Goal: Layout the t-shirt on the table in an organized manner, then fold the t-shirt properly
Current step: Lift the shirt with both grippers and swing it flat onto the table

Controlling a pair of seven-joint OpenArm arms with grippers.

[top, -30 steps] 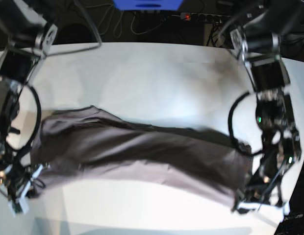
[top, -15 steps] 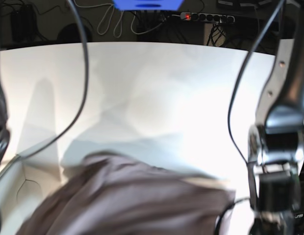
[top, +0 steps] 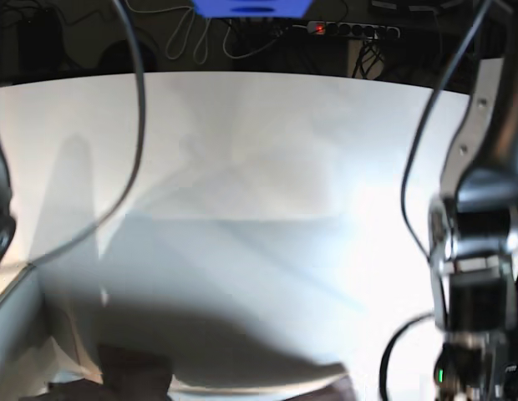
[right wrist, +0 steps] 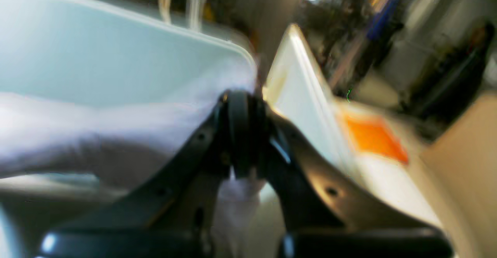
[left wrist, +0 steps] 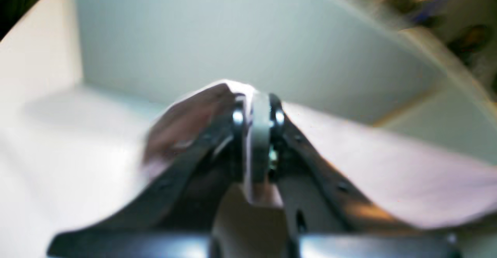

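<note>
My left gripper (left wrist: 256, 108) is shut on a raised fold of the mauve t-shirt (left wrist: 388, 180), which drapes down to either side of the fingers above the white table (left wrist: 233, 36). In the right wrist view, my right gripper (right wrist: 242, 108) is shut on another part of the t-shirt (right wrist: 97, 133); the cloth stretches away to the left over the table (right wrist: 97, 56). The base view shows only dark scraps of the t-shirt (top: 134, 376) at the bottom edge. Both grippers are below that frame. The left arm (top: 480, 251) rises at the right.
A power strip (top: 351, 29), cables and a blue object (top: 251, 7) lie beyond the table's far edge (top: 259, 75). A black cable (top: 138, 125) hangs over the table's left side. A white panel with an orange patch (right wrist: 369, 137) stands beside the table.
The shirt, stretched across the table a second ago, has moved toward the bottom of the base view and is almost out of it. Both arms have shifted with it.
</note>
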